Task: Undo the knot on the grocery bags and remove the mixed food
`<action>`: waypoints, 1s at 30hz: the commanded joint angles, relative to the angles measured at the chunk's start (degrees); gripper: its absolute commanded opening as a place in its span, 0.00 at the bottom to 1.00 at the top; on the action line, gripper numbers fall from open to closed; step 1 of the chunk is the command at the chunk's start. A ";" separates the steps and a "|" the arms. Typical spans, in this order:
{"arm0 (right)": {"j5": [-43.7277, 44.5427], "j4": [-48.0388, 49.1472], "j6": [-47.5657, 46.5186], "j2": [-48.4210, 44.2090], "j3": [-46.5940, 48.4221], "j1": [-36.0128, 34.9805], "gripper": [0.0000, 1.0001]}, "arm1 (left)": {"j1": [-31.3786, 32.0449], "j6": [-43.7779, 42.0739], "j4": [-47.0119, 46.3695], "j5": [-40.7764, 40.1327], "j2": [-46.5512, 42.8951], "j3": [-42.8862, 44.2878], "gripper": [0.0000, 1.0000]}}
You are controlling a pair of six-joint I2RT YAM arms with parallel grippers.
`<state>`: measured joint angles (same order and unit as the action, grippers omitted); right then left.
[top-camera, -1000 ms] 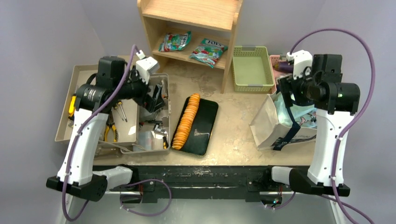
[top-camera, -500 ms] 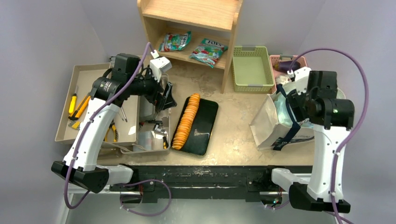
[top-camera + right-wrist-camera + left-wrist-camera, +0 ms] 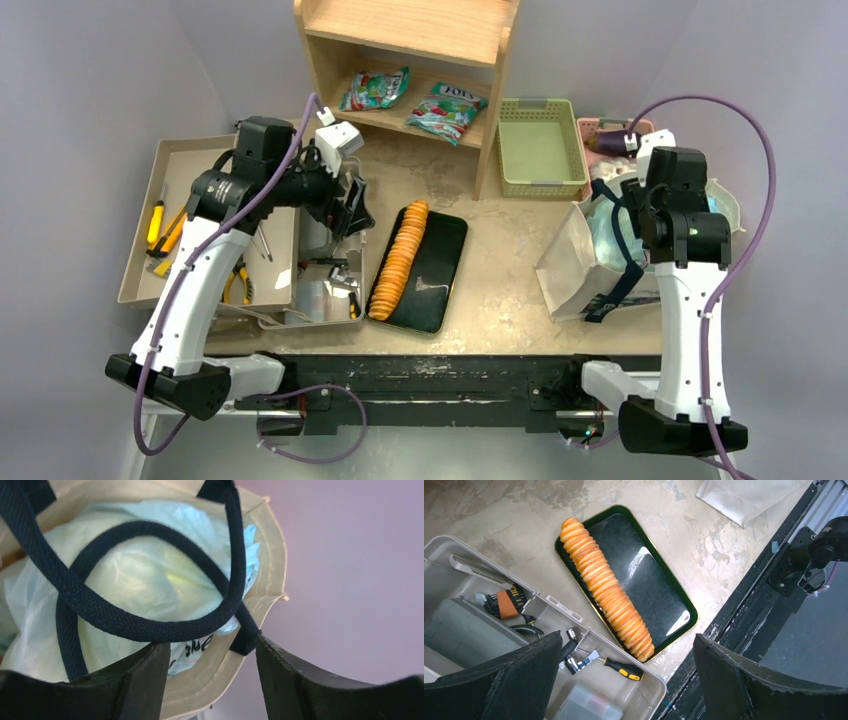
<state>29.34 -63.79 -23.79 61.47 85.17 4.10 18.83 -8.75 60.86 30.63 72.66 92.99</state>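
Note:
The cream canvas tote [image 3: 568, 268] with navy strap handles [image 3: 622, 262] stands at the table's right. The light-blue plastic bag [image 3: 604, 232] sits inside it. In the right wrist view the plastic bag [image 3: 135, 575] fills the tote mouth under the looped navy handles [image 3: 150, 629], and a pale yellow-green shape shows through the plastic. Other food shows outside the tote. My right gripper [image 3: 210, 647] is open above the tote's rim [image 3: 240, 667], holding nothing; it also shows in the top view [image 3: 630, 205]. My left gripper [image 3: 355, 205] is open and empty above the toolbox edge, far from the bags.
A black tray [image 3: 440, 270] holds a long, ridged bread roll [image 3: 400, 255]. An open toolbox [image 3: 325, 295] and a beige tool tray [image 3: 190, 175] lie at the left. A wooden shelf [image 3: 330, 70] holds green-and-red snack packets [image 3: 445, 108]. A green basket [image 3: 540, 150] and a pink basket [image 3: 592, 128] stand behind the tote.
My left arm has moved slightly right at the toolbox's edge. My right arm's wrist has turned and moved right and down over the tote's mouth.

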 commanded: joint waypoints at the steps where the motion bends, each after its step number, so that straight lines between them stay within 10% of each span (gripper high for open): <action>1: 2.21 13.68 0.32 -0.48 1.40 0.01 0.60 | 0.11 -0.59 -1.33 -1.49 -2.08 -0.18 1.00; 10: -1.38 30.49 3.65 16.57 13.27 0.03 0.63 | 0.15 -1.51 -1.14 -4.44 -2.70 -1.34 1.00; 20: -16.83 2.70 3.90 29.03 35.67 0.18 0.90 | 0.15 -1.20 -1.13 -3.43 -0.68 -1.12 1.00; 30: -17.77 -14.64 0.04 28.91 31.57 0.25 0.62 | 0.15 1.04 -1.66 -1.38 -0.12 -1.71 1.00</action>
<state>10.96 -67.66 -22.57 84.07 114.10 4.19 18.83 -9.13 60.86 27.24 72.23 91.13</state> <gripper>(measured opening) 0.664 0.998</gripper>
